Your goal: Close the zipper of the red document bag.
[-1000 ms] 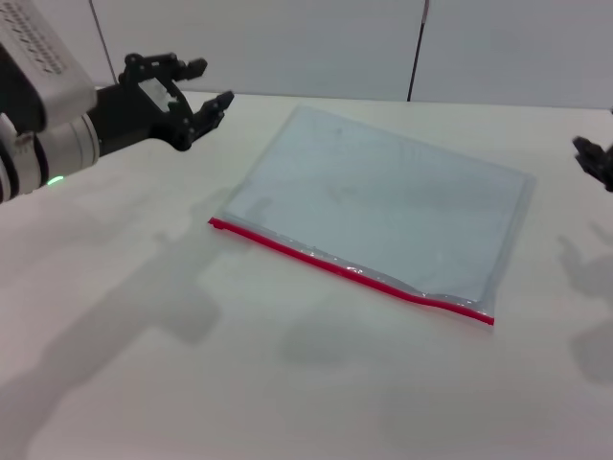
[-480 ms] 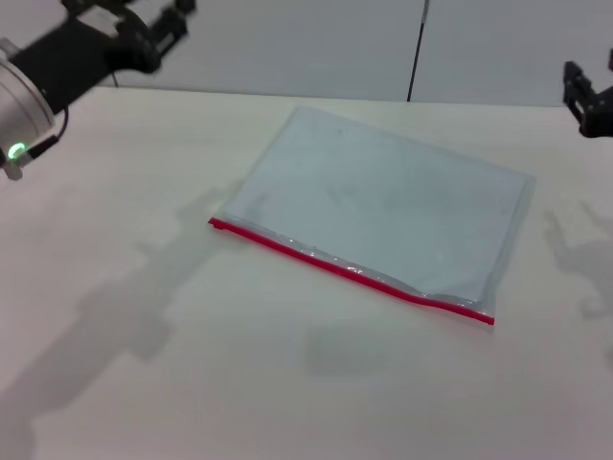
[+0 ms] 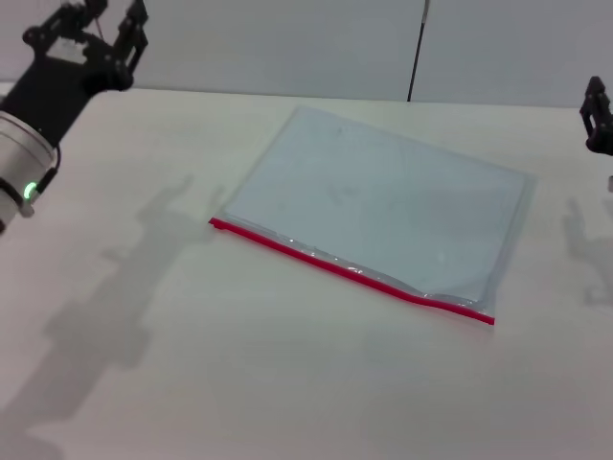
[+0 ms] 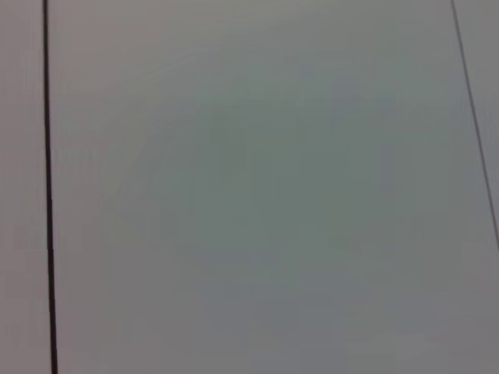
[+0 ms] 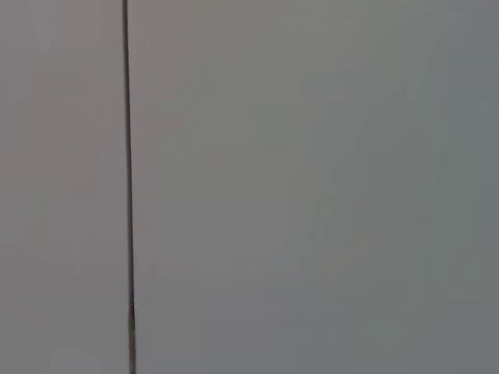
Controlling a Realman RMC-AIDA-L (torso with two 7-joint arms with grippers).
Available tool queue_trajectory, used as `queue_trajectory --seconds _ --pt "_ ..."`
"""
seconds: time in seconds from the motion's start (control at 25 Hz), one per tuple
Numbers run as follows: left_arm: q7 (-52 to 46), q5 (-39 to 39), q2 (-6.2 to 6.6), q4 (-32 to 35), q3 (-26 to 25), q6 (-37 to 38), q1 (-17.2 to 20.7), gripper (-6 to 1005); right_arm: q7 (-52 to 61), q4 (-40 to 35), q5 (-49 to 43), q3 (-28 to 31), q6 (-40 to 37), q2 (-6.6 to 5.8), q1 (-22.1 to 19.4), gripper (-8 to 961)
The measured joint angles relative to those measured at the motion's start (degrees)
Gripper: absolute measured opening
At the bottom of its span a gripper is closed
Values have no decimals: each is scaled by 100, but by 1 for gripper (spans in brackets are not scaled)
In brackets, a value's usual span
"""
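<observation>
Flat see-through pale-blue plastic document bag (image 3: pixel 383 206) with a bright red zipper strip (image 3: pixel 350 272), on a plain off-white matte table (image 3: pixel 192 364); black grippers, grey wall.

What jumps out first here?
The red zipper along the near edge of the pale bag, lying flat mid-table. The left gripper is raised at far left, fingers spread; the right gripper only peeks in at the right edge, both clear of the bag.
</observation>
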Motion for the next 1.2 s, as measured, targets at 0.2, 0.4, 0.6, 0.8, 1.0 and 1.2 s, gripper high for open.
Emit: queue_trajectory --seconds 0.2,0.4,0.6,0.8,1.0,1.2 --pt "227 -37 -9 -318 37 -14 -188 467 487 492 -4 -384 760 -6 221 469" --pt "233 -46 -2 -332 44 -81 -211 466 538 770 13 -391 864 22 425 458" --pt "215 -51 15 -376 48 -90 -262 466 543 923 177 -472 1073 26 488 447" --pt "211 -54 16 -388 51 -117 -267 467 545 932 543 -654 1086 9 549 436" --pt "206 -57 24 -388 51 -157 -271 467 548 935 547 -752 1091 5 587 425" --pt "195 -59 23 -474 38 -166 -341 466 550 952 527 -827 1144 -2 606 423"
